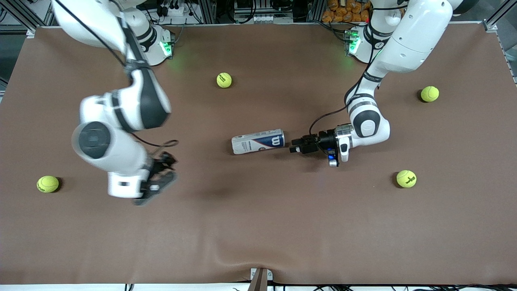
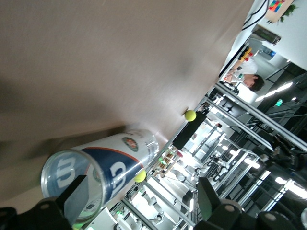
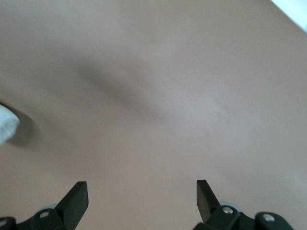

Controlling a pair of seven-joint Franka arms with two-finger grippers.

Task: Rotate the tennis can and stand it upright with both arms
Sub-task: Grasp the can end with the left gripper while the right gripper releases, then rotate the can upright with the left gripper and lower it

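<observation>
The tennis can (image 1: 258, 142) lies on its side near the middle of the brown table (image 1: 258, 226), with its silvery rim end toward the left arm's end of the table. My left gripper (image 1: 294, 146) is low at that rim end, open and empty. In the left wrist view the can (image 2: 103, 165) lies in front of one finger (image 2: 76, 189), off the middle of my gripper's (image 2: 141, 188) wide gap. I cannot tell whether they touch. My right gripper (image 1: 165, 170) hangs open and empty over bare table toward the right arm's end, well away from the can. The right wrist view (image 3: 141, 186) shows only tabletop between its fingers.
Several yellow-green tennis balls lie scattered. One (image 1: 224, 80) is farther from the camera than the can. One (image 1: 429, 93) and another (image 1: 406, 178) lie toward the left arm's end. One (image 1: 47, 184) lies toward the right arm's end.
</observation>
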